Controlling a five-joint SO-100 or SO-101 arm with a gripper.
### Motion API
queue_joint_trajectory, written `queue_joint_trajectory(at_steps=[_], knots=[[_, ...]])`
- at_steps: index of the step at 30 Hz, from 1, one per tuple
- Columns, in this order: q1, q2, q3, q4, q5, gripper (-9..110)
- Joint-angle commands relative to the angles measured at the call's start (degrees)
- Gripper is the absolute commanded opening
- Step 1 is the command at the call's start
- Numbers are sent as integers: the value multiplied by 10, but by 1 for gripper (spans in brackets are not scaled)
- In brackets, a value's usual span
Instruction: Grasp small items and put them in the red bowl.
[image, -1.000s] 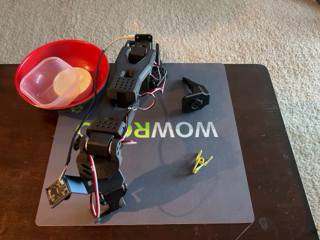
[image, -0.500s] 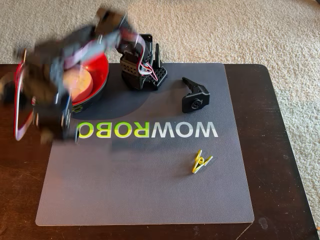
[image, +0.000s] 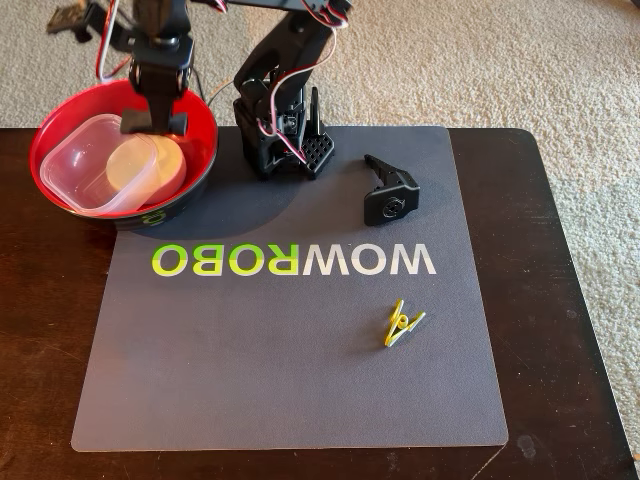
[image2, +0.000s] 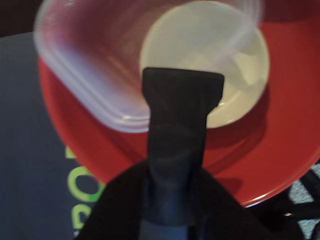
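Over the red bowl (image: 55, 185), fingers (image2: 182, 87) holding nothing.

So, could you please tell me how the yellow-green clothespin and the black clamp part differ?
The clothespin is thin and bright yellow-green; the clamp part is bulkier and black. The clothespin lies nearer the mat's front edge, the clamp part nearer the arm's base. Both rest on the grey mat, outside the red bowl.
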Motion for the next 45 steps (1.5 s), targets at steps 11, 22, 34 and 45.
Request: queue_joint_trajectory(at_steps=[11, 22, 34, 45], knots=[[183, 112, 120, -11, 200, 0], [212, 49, 151, -72, 211, 26], [125, 93, 120, -4, 195, 30], [-247, 188, 91, -6, 57, 30]])
